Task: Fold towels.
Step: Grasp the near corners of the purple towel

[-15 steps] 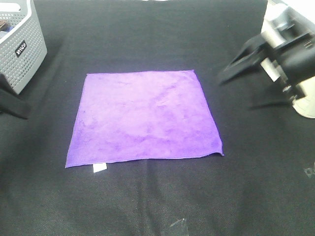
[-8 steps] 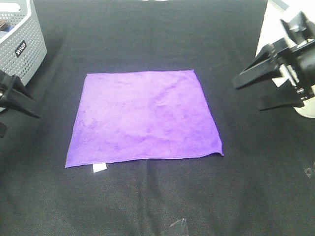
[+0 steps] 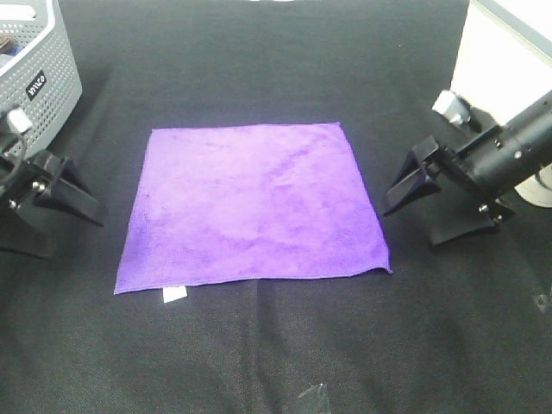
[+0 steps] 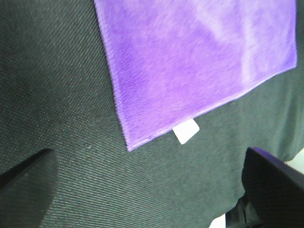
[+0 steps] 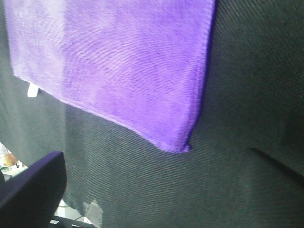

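The purple towel (image 3: 254, 203) lies flat and unfolded on the black table (image 3: 276, 345), with its small white tag (image 3: 175, 295) at the near left corner. My left gripper (image 3: 76, 240) is open and empty, low over the table just left of the towel's near left part. My right gripper (image 3: 410, 228) is open and empty, low beside the towel's right edge near its near right corner. The left wrist view shows the towel (image 4: 190, 61), the tag (image 4: 186, 130) and the open gripper (image 4: 148, 151). The right wrist view shows the towel's corner (image 5: 175, 137) between the open gripper's (image 5: 156, 152) fingers.
A grey perforated basket (image 3: 43, 78) stands at the back left. A white object (image 3: 542, 185) sits at the right edge behind the right arm. A scrap of clear tape (image 3: 312, 397) lies near the front edge.
Both arms have come down and inward toward the towel's sides. The left gripper has moved further into view. The towel has not moved.
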Controlling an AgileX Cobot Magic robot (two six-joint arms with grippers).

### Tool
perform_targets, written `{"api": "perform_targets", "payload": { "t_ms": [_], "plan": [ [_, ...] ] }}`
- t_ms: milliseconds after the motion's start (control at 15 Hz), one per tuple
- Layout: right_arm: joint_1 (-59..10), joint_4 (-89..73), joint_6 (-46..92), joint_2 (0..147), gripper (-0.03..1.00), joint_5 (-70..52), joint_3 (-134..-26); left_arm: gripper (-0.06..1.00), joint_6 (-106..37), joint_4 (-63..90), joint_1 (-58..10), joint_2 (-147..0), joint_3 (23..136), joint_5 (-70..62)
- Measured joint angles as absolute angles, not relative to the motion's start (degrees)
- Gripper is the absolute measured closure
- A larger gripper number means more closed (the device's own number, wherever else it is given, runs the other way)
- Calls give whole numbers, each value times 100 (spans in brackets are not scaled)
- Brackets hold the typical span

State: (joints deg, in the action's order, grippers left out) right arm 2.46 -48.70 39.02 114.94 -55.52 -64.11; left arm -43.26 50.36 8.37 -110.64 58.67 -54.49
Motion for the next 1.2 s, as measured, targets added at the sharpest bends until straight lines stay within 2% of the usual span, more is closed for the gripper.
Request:
{"api": "perform_targets", "payload": {
  "t_ms": [400,600,1200],
  "plan": [
    [246,-4876,4005,12049,2,-5306,-6692,-2,-4423,5042,630,-11425,5901,-5231],
    [281,-5025,3999,12364,3,-5621,-6933,4,-4469,5151,401,-11837,6102,-5053],
    [223,-5099,3988,12433,4,-5724,-6956,8,-4412,5432,-11,-12066,6245,-5157]
  ]
}}
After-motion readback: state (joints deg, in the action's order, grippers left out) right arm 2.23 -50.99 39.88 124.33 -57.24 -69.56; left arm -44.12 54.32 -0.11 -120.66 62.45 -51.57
